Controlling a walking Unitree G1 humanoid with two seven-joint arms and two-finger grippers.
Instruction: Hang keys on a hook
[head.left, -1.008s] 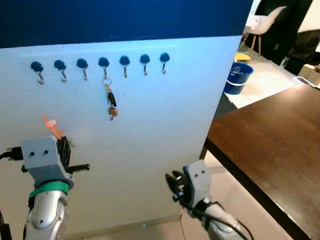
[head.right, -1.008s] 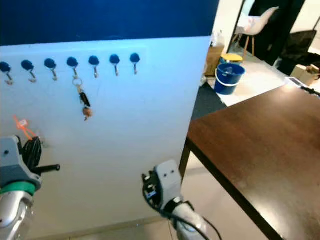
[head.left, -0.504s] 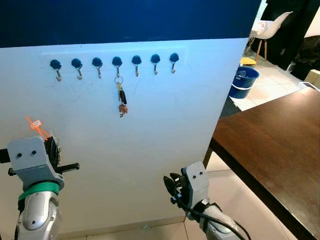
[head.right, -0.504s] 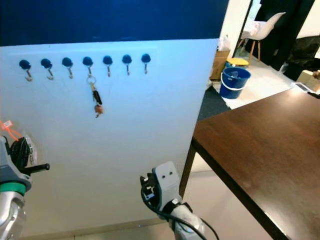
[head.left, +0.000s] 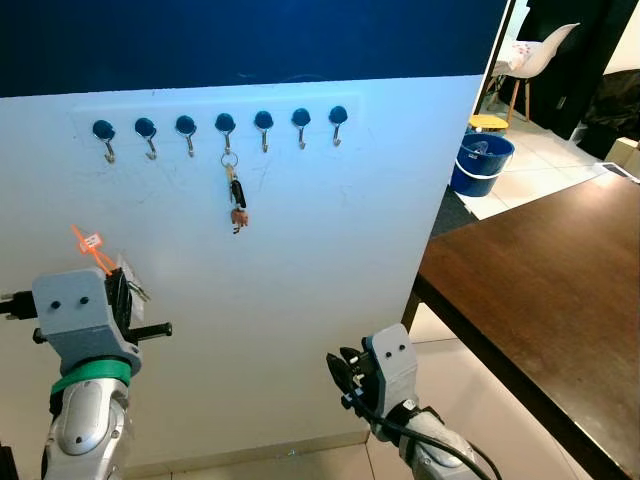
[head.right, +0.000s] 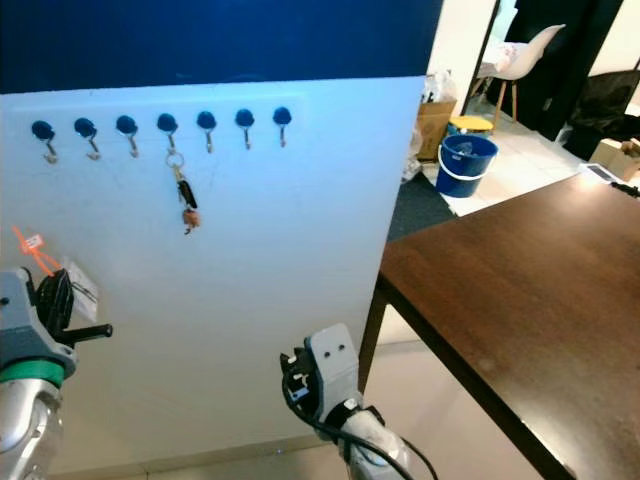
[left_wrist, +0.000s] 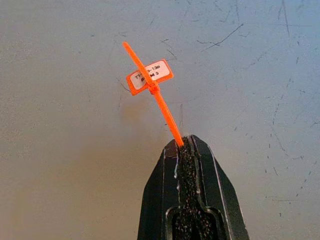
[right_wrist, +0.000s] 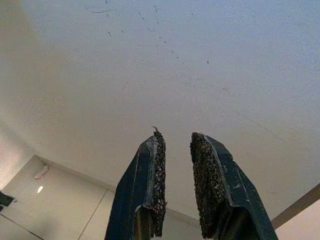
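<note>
The keys (head.left: 128, 287) with their orange tag (left_wrist: 149, 77) sit pinched in the left end effector (left_wrist: 186, 150), whose fingers are pressed together on them, low and left against the white wall (head.left: 320, 250). Held this way, the tag strap sticks up past the fingertips, likely leaving the ring end free to meet a hook. The row of hooks (head.left: 220, 128) runs along the wall higher up and further right, well apart from the held keys, so the arm must rise. Another key bunch (head.left: 233, 195) already hangs from the fourth hook; its neighbours are bare and look the easier targets. The right end effector (right_wrist: 175, 150) hangs low near the wall, fingers slightly spread, holding nothing. To the right stands a dark desk (head.left: 540, 290); beyond it a blue bucket (head.left: 483, 160) and a white chair (head.left: 530, 55), none in the way.
</note>
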